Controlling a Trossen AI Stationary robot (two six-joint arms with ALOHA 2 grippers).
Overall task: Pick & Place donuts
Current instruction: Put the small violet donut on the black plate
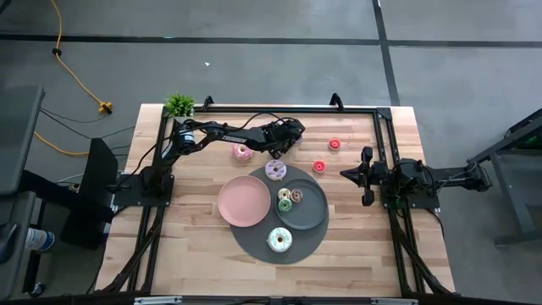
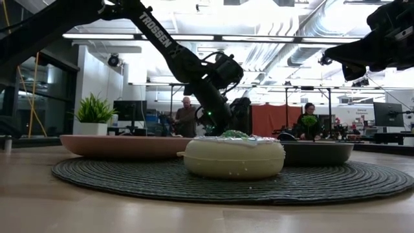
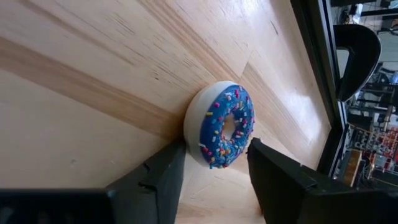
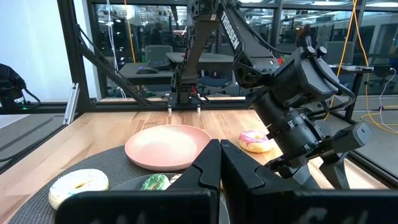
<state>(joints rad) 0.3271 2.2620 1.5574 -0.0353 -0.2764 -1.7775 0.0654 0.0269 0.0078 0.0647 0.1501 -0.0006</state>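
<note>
Dark and long, your left arm reaches from its base at the left edge across the wooden surface [image 1: 186, 254] toward the middle, its forearm printed "TROSSEN" in white in the low view. Your left claw [image 3: 214, 163] points down at a blue-iced donut [image 3: 224, 126] with coloured sprinkles, which lies on the bare wood; the two fingers [image 3: 157, 177] stand on either side of it, partly spread, and you cannot tell whether they touch it yet. From above, that claw [image 1: 277, 151] sits just behind the round woven mat [image 1: 254, 239], between a pink-iced donut [image 1: 243, 152] and two tiny red donuts [image 1: 334, 144]. On the mat lie a pink plate [image 1: 244, 202], a grey plate [image 1: 310, 212] with small donuts [image 1: 286, 200] in it, a purple-iced donut [image 1: 276, 170] at the far rim and a white-iced donut [image 1: 279, 241] at the near rim. Farther right, your right arm waits folded at the surface's right side, its claw [image 1: 367, 175] pressed together and holding nothing.
</note>
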